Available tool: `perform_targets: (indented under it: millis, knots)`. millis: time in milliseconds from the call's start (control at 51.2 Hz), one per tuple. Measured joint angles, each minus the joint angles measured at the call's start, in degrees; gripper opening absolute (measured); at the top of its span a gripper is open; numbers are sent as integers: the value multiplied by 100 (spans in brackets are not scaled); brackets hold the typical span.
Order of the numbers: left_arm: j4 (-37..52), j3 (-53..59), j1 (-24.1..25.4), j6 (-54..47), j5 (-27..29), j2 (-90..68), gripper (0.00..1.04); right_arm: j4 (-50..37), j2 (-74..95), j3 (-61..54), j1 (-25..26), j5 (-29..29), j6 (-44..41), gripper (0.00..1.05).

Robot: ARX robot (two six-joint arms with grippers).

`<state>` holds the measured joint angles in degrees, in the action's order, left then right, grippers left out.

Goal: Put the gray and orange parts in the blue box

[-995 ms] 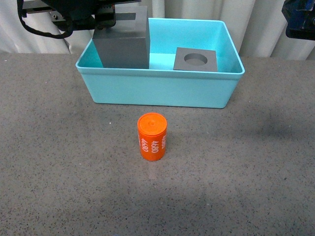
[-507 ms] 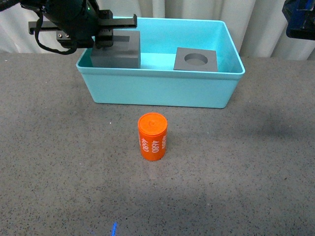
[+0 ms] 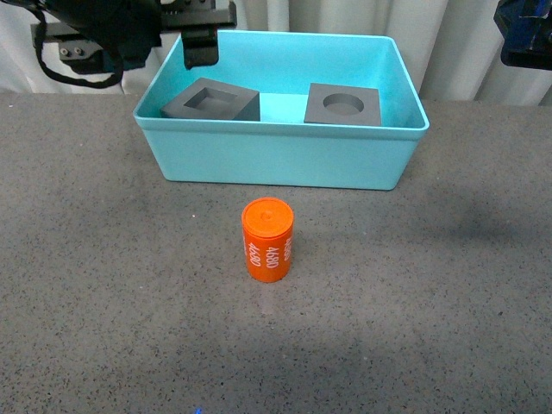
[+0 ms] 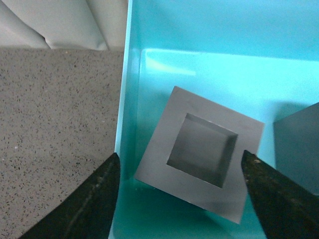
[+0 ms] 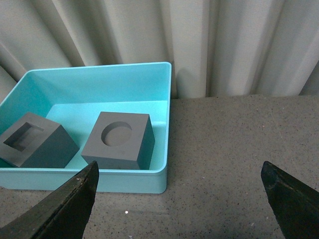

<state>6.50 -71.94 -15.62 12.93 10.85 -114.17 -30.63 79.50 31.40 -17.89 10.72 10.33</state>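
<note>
The blue box (image 3: 280, 129) stands at the back of the table. Inside it lie two gray parts: the cube with a square recess (image 3: 237, 106) on the left, turned a little askew, and the cube with a round recess (image 3: 369, 109) on the right. The orange cylinder (image 3: 267, 241) with white numerals stands upright on the table in front of the box. My left gripper (image 4: 179, 159) hangs open above the square-recess cube (image 4: 164, 124), not touching it. My right gripper (image 5: 178, 169) is open over bare table right of the box (image 5: 149, 181), holding nothing.
The table is a speckled dark gray surface (image 3: 431, 302). A pale curtain (image 5: 234, 45) hangs right behind the box. Part of my right arm (image 3: 524, 34) shows at the far right, high up. My left arm (image 3: 103, 30) sits over the box's back left corner.
The left gripper lowered the square-recess cube into the box's left side, let it go and rose. The cube now rests on the box floor. The right arm and cylinder stayed put.
</note>
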Motion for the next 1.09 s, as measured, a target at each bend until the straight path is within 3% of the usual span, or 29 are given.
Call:
perform_targets:
  millis: [176, 410, 566, 702, 761, 839, 1093]
  knots:
    - [726, 857, 22, 103, 94, 898, 99, 0, 0, 0, 0, 0, 0, 95]
    - [1670, 2234, 225, 619, 9, 2105, 98, 0, 0, 0, 0, 0, 0, 95]
    - [2417, 3589, 323, 592, 402, 3139, 98, 0, 0, 0, 0, 0, 0, 95]
    - [4406, 4533, 457, -466, -52, 3215, 78, 0, -13, -2, -2, -7, 0, 95]
    - [4841, 4835, 529, -758, -116, 3353, 69, 0, -11, -2, -4, -7, 0, 95]
    - [4992, 5254, 688, -1036, -240, 3792, 51, 0, -11, -4, 9, 15, 0, 95]
    - [4883, 5974, 940, -1187, -490, 4599, 13, 0, -11, -4, 7, 0, 0, 95]
